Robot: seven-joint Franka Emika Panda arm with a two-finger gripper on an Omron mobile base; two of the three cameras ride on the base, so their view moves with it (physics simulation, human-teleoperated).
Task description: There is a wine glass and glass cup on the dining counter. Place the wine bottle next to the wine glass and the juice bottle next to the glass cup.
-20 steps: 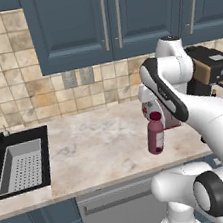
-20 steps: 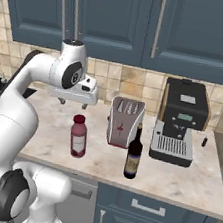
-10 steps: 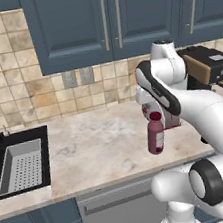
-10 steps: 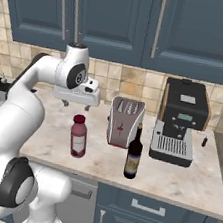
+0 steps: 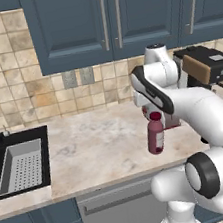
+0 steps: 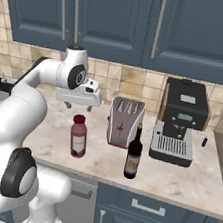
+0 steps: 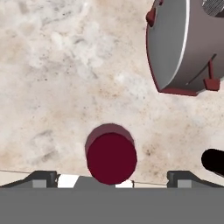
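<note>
The juice bottle (image 5: 156, 134) (image 6: 79, 137), pinkish-maroon with a dark red cap, stands upright near the front of the wall counter. In the hand view its cap (image 7: 111, 158) lies straight below me. My gripper (image 6: 79, 106) (image 7: 113, 177) hangs open a little above that cap, one finger on each side and not touching it. The slim dark wine bottle (image 6: 133, 155) stands to the right of the juice bottle, in front of the toaster, and its top (image 7: 214, 162) shows at the right edge of the hand view. The wine glass, glass cup and dining counter are out of view.
A silver and red toaster (image 6: 124, 121) (image 7: 188, 43) stands just behind the bottles. A black coffee machine (image 6: 180, 121) (image 5: 207, 63) is further right. A sink with a grey basket (image 5: 18, 165) is at the far left. The counter's front edge (image 5: 109, 182) runs close to the juice bottle.
The arm's upper joints have swung slightly to the left in the left base view. The hand stays open above the juice bottle. Neither bottle has moved.
</note>
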